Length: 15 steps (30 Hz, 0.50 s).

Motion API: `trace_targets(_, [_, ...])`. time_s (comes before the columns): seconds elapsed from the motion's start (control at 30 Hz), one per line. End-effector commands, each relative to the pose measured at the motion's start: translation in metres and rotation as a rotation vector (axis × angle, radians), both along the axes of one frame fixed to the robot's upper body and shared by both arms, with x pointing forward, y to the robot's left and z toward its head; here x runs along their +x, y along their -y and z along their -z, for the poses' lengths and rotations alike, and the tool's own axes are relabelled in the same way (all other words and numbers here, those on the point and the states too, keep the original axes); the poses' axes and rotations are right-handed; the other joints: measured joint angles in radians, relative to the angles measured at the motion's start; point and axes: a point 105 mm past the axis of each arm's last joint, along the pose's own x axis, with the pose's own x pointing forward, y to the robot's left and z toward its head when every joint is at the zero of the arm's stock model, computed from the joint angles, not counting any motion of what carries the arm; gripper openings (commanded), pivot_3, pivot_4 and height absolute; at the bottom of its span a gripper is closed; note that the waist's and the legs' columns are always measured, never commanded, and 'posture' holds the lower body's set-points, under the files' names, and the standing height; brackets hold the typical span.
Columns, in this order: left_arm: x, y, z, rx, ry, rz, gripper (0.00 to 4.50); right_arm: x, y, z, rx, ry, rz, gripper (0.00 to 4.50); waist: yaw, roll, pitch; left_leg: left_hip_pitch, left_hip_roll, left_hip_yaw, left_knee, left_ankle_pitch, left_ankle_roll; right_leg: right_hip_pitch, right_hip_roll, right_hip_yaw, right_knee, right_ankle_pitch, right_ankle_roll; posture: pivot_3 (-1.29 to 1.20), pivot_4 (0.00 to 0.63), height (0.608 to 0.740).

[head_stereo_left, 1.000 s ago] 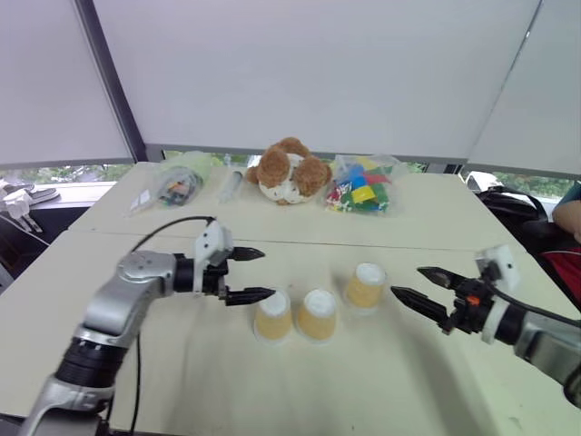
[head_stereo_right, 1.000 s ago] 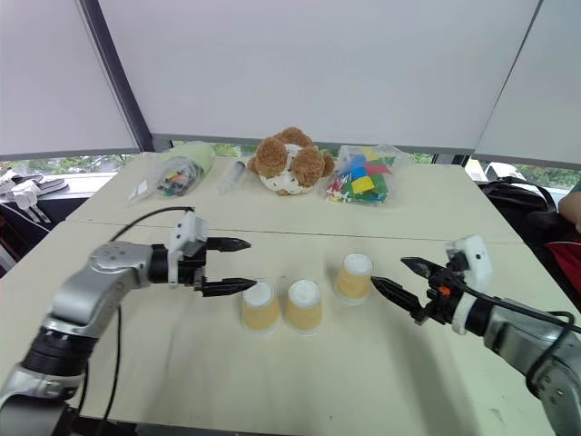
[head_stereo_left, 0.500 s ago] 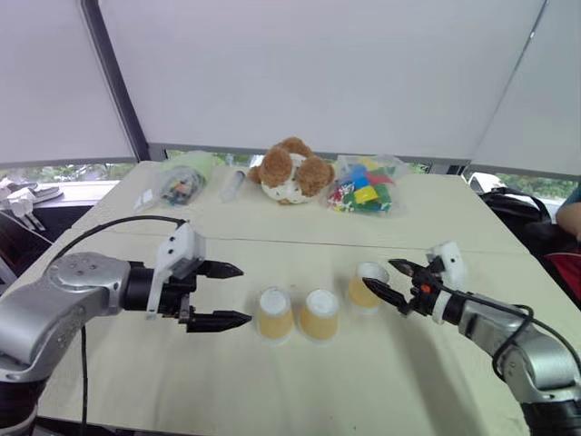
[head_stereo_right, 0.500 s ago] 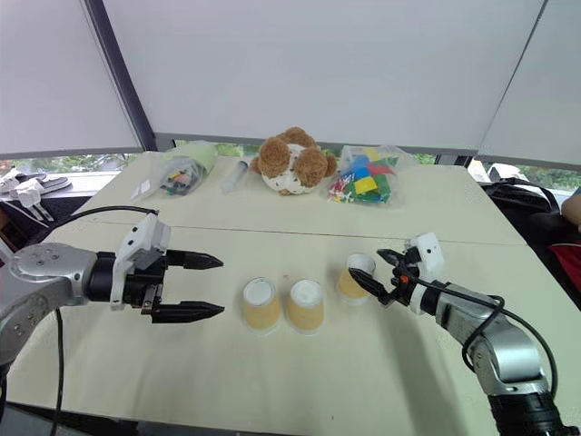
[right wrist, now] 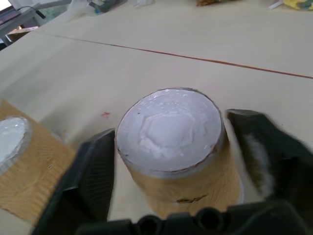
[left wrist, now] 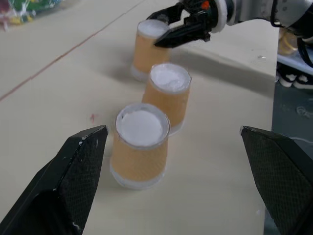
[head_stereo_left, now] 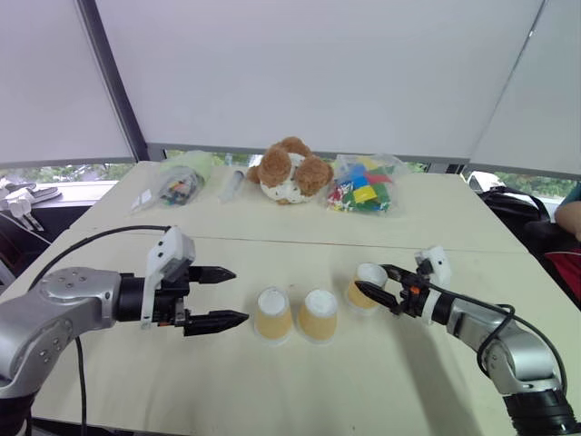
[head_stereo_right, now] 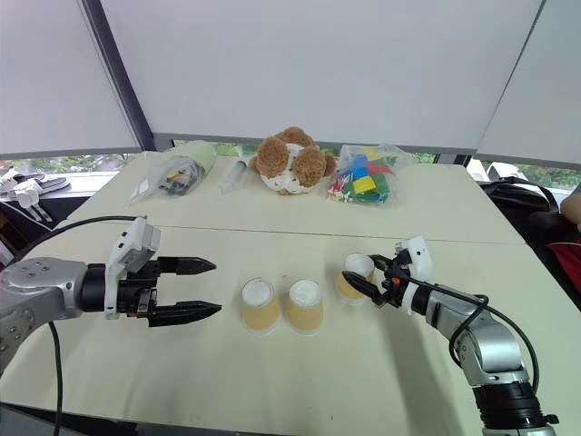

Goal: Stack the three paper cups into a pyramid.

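Three paper cups stand upside down in a row on the table: left cup [head_stereo_left: 273, 313], middle cup [head_stereo_left: 318, 315], right cup [head_stereo_left: 363, 292]. My right gripper [head_stereo_left: 372, 279] reaches in from the right and is still open around the right cup [right wrist: 171, 132], one black finger [right wrist: 93, 171] on each side. My left gripper [head_stereo_left: 238, 295] hovers open to the left of the row, a short way from the left cup [left wrist: 139, 147], with nothing between its fingers.
At the far side of the table lie a brown teddy bear [head_stereo_left: 289, 171], a bag of coloured blocks [head_stereo_left: 363, 193], a clear bag [head_stereo_left: 177, 182] and a small clear tube [head_stereo_left: 231, 184]. A person's arm [head_stereo_left: 570, 218] shows at the right edge.
My right gripper came in from the right and moved its open fingers around the right cup. My left gripper drew back to the left, away from the left cup, and stayed open.
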Motion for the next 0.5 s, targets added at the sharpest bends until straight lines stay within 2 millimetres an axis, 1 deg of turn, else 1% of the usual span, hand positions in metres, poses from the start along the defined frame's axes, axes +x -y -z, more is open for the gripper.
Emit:
trace_targets(0.03, [0.0,-0.003,-0.009,0.011,0.05,0.003,4.5,0.002,-0.004,-0.013,-0.01,0.057,-0.012,2.2,0.0,0.0,0.0,0.0,0.0,0.0,0.0,0.0,0.0,0.0,0.0,0.0,0.0,0.0,0.0,0.0,0.15,0.74])
trace_targets(0.17, [0.002,-0.005,-0.007,0.025,0.056,-0.002,4.5,0.002,-0.004,-0.02,-0.021,0.074,-0.016,2.2,0.0,0.0,0.0,0.0,0.0,0.001,0.0,0.0,0.0,0.0,0.0,0.0,0.0,0.0,0.0,0.0,0.15,0.74])
trace_targets(0.23, [0.005,-0.01,-0.009,0.024,0.061,-0.017,4.5,0.005,-0.003,-0.034,-0.035,0.115,-0.015,2.2,-0.001,0.0,0.0,0.0,0.0,0.001,0.0,0.0,0.0,0.0,0.0,0.0,0.0,0.0,0.0,0.0,0.15,0.74])
trace_targets(0.27, [0.006,-0.015,-0.01,0.031,0.061,-0.027,4.5,0.005,-0.008,-0.053,-0.025,0.153,-0.034,2.2,-0.001,0.0,0.0,0.0,0.0,0.001,0.0,0.0,0.0,-0.001,0.0,0.0,0.0,0.0,0.0,0.0,0.15,0.74])
trace_targets(0.33, [0.007,-0.021,-0.011,0.041,0.06,-0.039,4.5,0.004,-0.016,-0.079,-0.007,0.193,-0.067,2.2,-0.004,0.002,0.002,0.0,0.0,0.001,0.0,0.0,0.0,-0.001,0.0,0.001,0.0,0.0,0.0,0.0,0.15,0.74])
trace_targets(0.4, [0.01,-0.031,-0.009,0.055,0.056,-0.062,4.5,-0.002,-0.037,-0.112,-0.008,0.227,-0.161,2.2,-0.006,0.004,0.002,0.0,0.0,0.001,-0.001,0.0,0.0,-0.003,0.0,0.002,0.001,0.0,0.0,0.0,0.15,0.74])
trace_targets(0.43, [0.012,-0.034,-0.008,0.06,0.054,-0.068,4.5,-0.007,-0.048,-0.123,-0.022,0.237,-0.216,2.2,-0.01,0.004,0.003,0.0,0.0,0.001,-0.002,0.0,0.0,-0.004,0.0,0.002,0.002,0.0,0.0,0.0,0.15,0.74])
trace_targets(0.47, [0.012,-0.036,-0.008,0.063,0.053,-0.07,4.5,-0.015,-0.062,-0.129,-0.032,0.234,-0.286,2.2,-0.01,0.004,0.003,0.0,0.0,0.002,-0.003,0.0,0.0,-0.005,0.0,0.003,0.002,0.0,0.0,0.0,0.15,0.74])
trace_targets(0.5, [0.012,-0.036,-0.007,0.065,0.053,-0.068,4.5,-0.022,-0.073,-0.131,-0.037,0.222,-0.343,2.2,-0.01,0.003,0.002,0.0,0.0,0.002,-0.006,0.001,-0.001,-0.006,0.0,0.002,0.002,0.0,0.0,0.0,0.15,0.74])
